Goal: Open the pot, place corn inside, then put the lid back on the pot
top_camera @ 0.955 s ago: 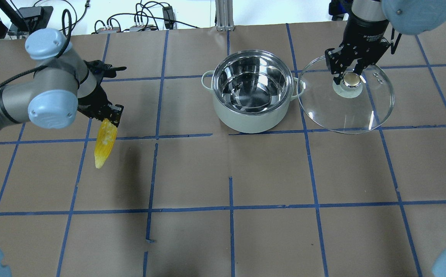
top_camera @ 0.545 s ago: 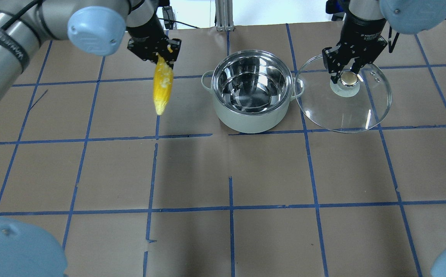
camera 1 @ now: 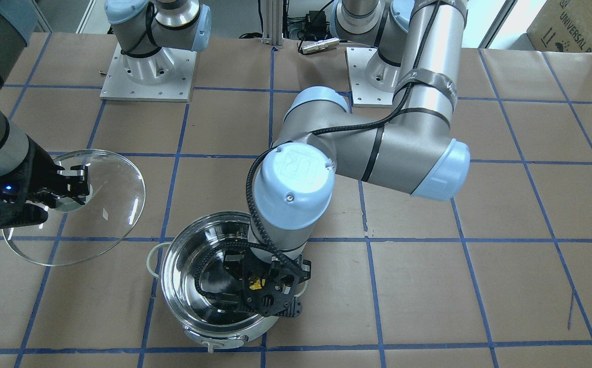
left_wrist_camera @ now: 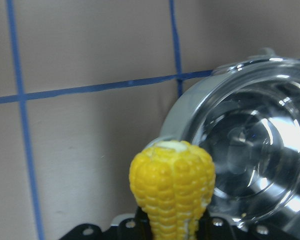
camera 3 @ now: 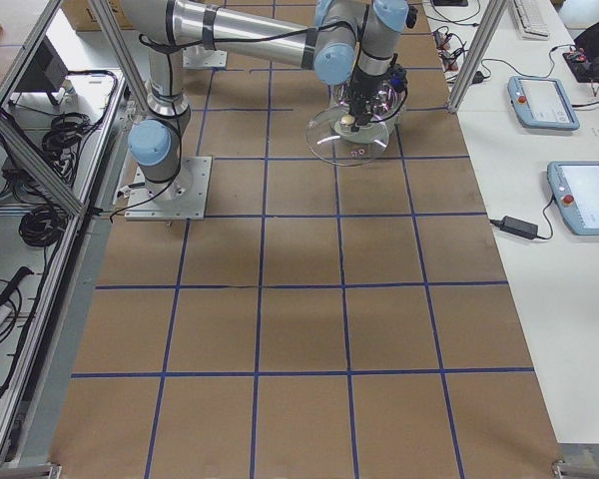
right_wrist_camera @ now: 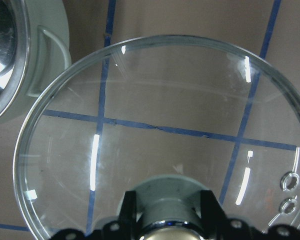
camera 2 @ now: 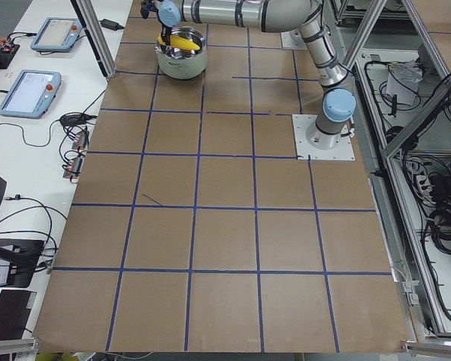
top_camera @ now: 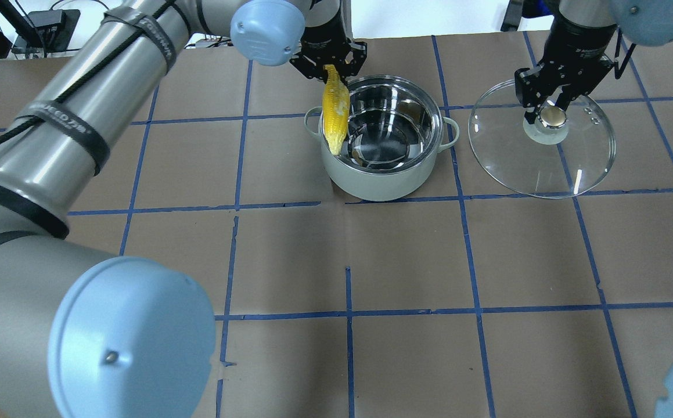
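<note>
The steel pot (top_camera: pixel 371 186) stands open at the table's far middle, and also shows in the front-facing view (camera 1: pixel 186 266). My left gripper (top_camera: pixel 329 65) is shut on the yellow corn (top_camera: pixel 335 113), which hangs tip down over the pot's left rim. In the left wrist view the corn (left_wrist_camera: pixel 172 185) points at the pot's rim (left_wrist_camera: pixel 190 115). My right gripper (top_camera: pixel 548 111) is shut on the knob of the glass lid (top_camera: pixel 545 162) and holds the lid right of the pot. The lid also shows in the right wrist view (right_wrist_camera: pixel 165 115).
The table is covered in brown paper (top_camera: pixel 406 261) with a blue tape grid. My left arm's upper links (top_camera: pixel 75 116) stretch across the left half of the overhead view. The arm bases (camera 1: pixel 147 71) stand at the robot's side of the table.
My left gripper has carried the corn to the right, from beside the pot to over its left rim. My right gripper and the lid have shifted slightly right.
</note>
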